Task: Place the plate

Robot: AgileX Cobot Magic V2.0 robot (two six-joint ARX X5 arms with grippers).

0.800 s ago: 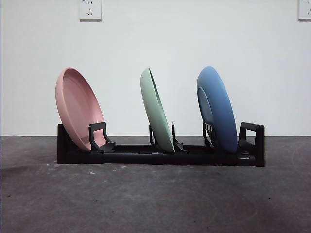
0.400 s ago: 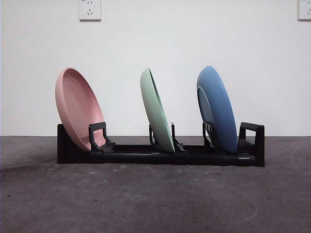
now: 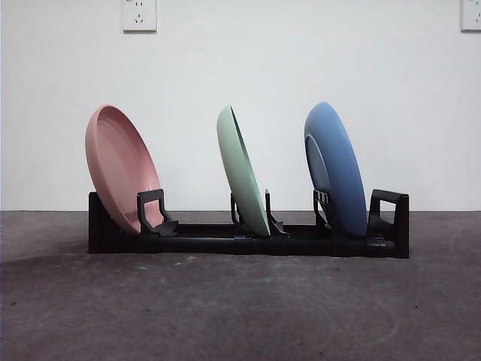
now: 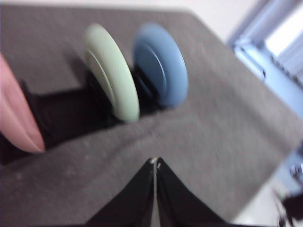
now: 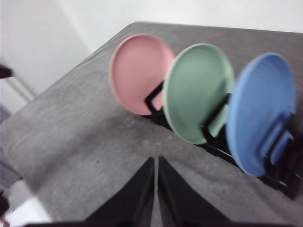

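Observation:
Three plates stand on edge in a black rack (image 3: 248,242): a pink plate (image 3: 120,169) at the left end, a green plate (image 3: 242,171) in the middle slot and a blue plate (image 3: 335,169) at the right end. All three also show in the right wrist view, pink plate (image 5: 141,72), green plate (image 5: 196,90), blue plate (image 5: 258,111). My left gripper (image 4: 154,163) is shut and empty, held off the table away from the rack (image 4: 66,111). The right gripper (image 5: 155,160) is shut and empty too, well back from the plates. Neither arm shows in the front view.
The rack stands on a dark grey cloth (image 3: 240,308) before a white wall with two sockets (image 3: 139,15). The table's edge (image 4: 265,94) runs past the blue plate's side in the left wrist view.

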